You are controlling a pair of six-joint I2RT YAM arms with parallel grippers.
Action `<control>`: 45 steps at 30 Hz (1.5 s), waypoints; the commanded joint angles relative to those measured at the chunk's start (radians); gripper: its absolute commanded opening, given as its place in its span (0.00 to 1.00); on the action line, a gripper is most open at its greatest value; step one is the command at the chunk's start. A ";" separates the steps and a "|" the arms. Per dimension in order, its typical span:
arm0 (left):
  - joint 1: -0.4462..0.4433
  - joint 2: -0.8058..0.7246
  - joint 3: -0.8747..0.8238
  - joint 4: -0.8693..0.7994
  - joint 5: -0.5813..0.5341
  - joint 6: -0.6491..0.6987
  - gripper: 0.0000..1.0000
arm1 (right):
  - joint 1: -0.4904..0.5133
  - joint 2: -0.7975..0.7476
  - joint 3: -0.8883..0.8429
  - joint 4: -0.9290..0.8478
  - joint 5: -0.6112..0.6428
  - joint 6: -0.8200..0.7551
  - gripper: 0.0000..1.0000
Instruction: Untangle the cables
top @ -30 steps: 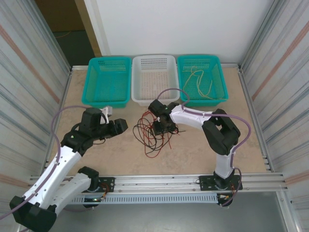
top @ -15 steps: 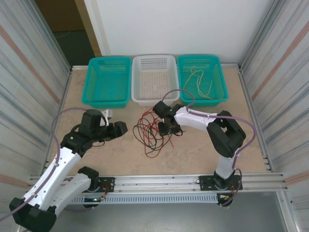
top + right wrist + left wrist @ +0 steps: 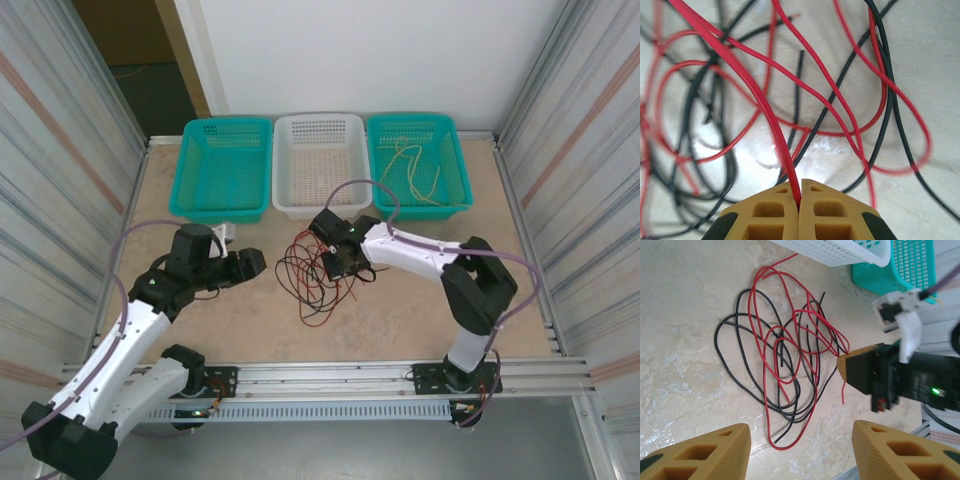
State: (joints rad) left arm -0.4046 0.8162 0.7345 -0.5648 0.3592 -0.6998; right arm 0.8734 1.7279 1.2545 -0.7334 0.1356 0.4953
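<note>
1. Right gripper (image 3: 799, 194) is clenched on one red wire (image 3: 763, 102). Its two tan pads meet, and the strand comes out of the seam between them (no black strand seems caught with it, though the pinch itself is hidden).
2. Left gripper (image 3: 797, 447) hangs released, fingers spread wide with nothing between them, facing the heap from the other side. It is near the wires but apart from them, so the right arm, at the heap's right edge, is plainly the nearer one.
3. Between the two claws, on the table (image 3: 420, 320), lies the tangle of red and black wires (image 3: 308, 282). Its long axis runs roughly from the near edge toward the baskets, and its loops look loose and flat rather than knotted tight.
4. From the pinch the held strand runs leftward into that heap, away from the right arm, passing among the black wires (image 3: 884, 95) and other red loops. The coming move turns on this. I judge that a draw to the right or upward, away from the heap, would slide the strand out, while any drift left would only slacken it.
5. Farthest off stand three baskets in a row: the left teal basket (image 3: 228, 123), the white basket (image 3: 318, 118), and the right teal basket (image 3: 416, 119). In the last lie yellow wires (image 3: 412, 165), well apart from the tangle.
</note>
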 commanded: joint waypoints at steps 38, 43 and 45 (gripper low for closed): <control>-0.056 0.151 0.184 0.433 0.141 0.189 0.37 | 0.044 -0.478 0.042 0.162 -0.304 0.142 0.01; -0.056 0.181 0.196 0.450 0.155 0.188 0.31 | 0.041 -0.477 0.034 0.173 -0.327 0.147 0.01; -0.056 0.187 0.198 0.455 0.153 0.190 0.29 | 0.041 -0.476 0.033 0.173 -0.326 0.147 0.01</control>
State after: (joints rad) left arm -0.4538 1.0012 0.8963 -0.1497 0.5034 -0.5343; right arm 0.9203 1.2720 1.2999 -0.5827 -0.1627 0.6220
